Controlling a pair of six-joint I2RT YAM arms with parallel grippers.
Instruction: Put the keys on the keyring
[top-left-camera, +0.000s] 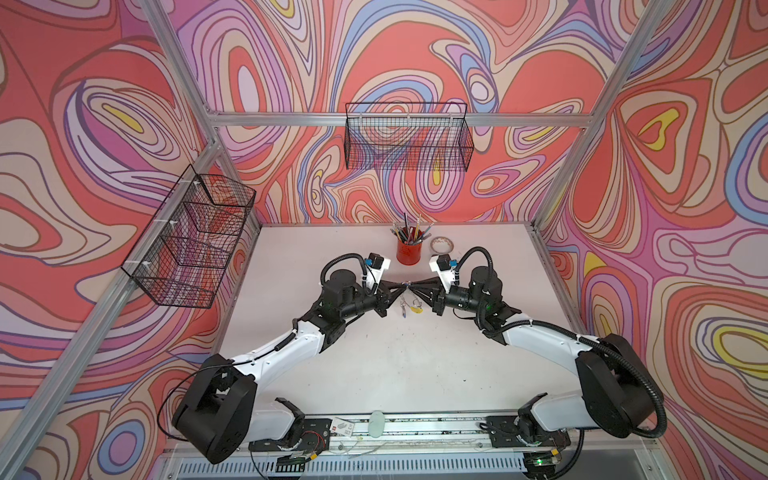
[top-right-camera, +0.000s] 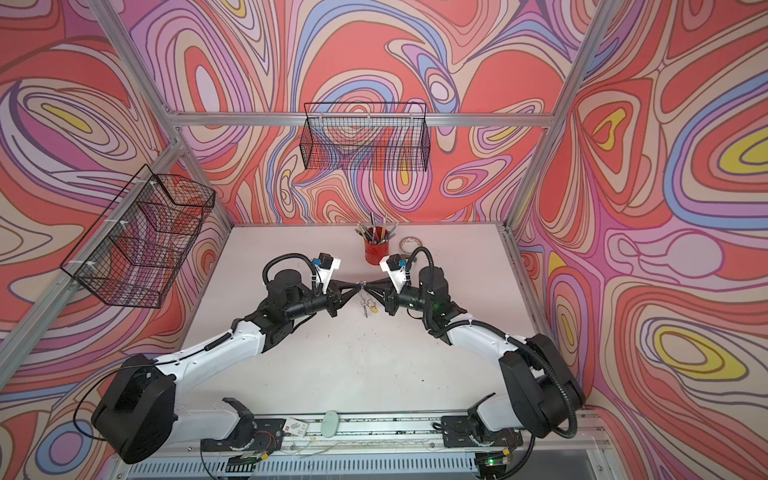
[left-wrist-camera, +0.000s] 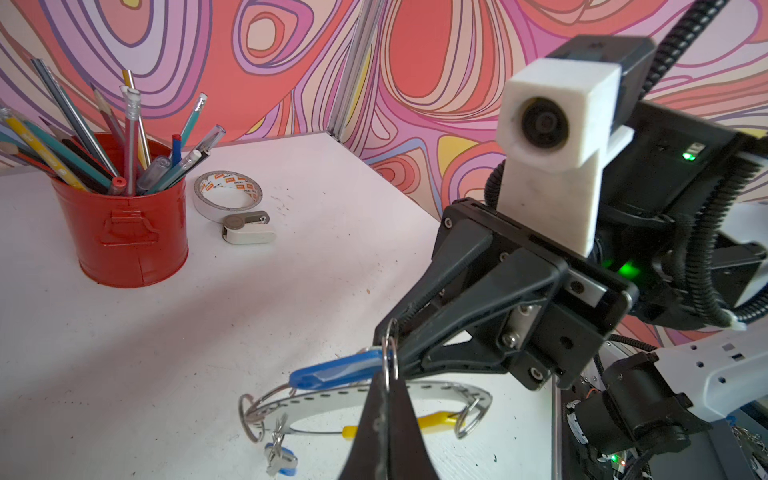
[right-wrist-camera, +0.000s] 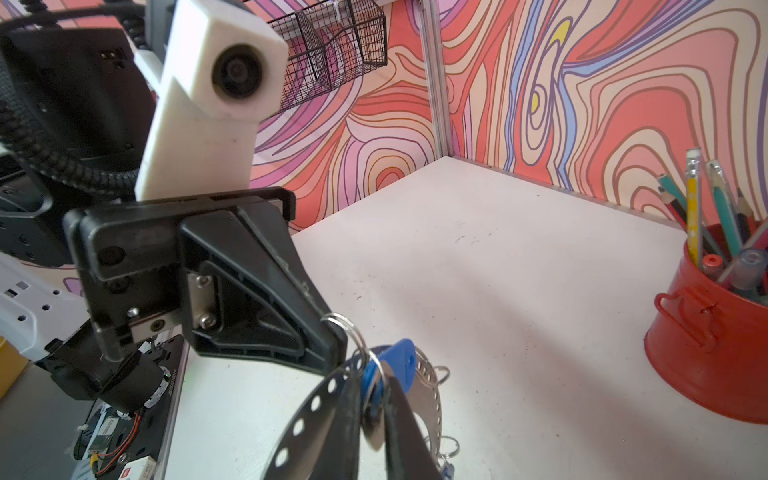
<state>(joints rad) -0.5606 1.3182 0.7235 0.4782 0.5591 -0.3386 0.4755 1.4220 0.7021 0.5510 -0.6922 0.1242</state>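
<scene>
white table (top-left-camera: 374, 365), pen cup (top-left-camera: 409, 251) behind; left end effector (top-left-camera: 401, 285) and right end effector (top-left-camera: 413, 284) clamp one key (left-wrist-camera: 336, 370).

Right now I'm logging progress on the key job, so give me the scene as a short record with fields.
left end effector: shut on the split ring of a blue-tagged key
right end effector: tips close around the same key; grip unclear
keyring: beneath both end effectors; lifted
second key: attached to a keyring loop
background: red pencil cup, tape roll
</scene>
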